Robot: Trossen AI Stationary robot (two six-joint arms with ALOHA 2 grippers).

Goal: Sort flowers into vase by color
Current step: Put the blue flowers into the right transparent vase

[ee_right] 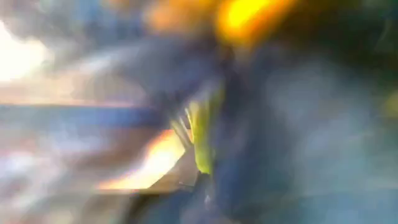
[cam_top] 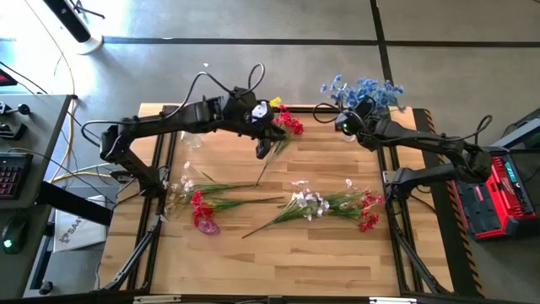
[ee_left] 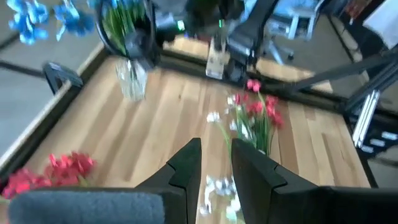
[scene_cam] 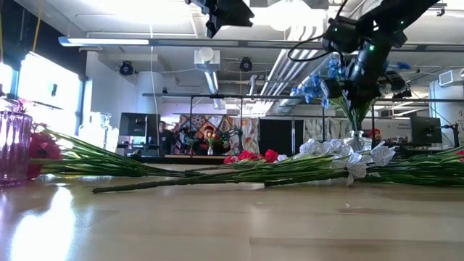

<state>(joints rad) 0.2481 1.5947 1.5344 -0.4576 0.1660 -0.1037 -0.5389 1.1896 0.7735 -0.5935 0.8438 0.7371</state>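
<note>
Tabletop blossoms blur behind the left gripper (ee_left: 214,162), narrowly parted; the right gripper's (cam_top: 344,125) state seems unreadable.

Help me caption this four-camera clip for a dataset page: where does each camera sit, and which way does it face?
High view: overhead, straight down on the table; both arms show.
Low view: table height, level across lying flowers into the room; arms enter from above.
Left wrist view: on the left arm, past the left pincer toward the clear vase of blue flowers.
Right wrist view: on the right arm; too blurred to read.
High and low views share the blue flowers and the right pincer.
</note>
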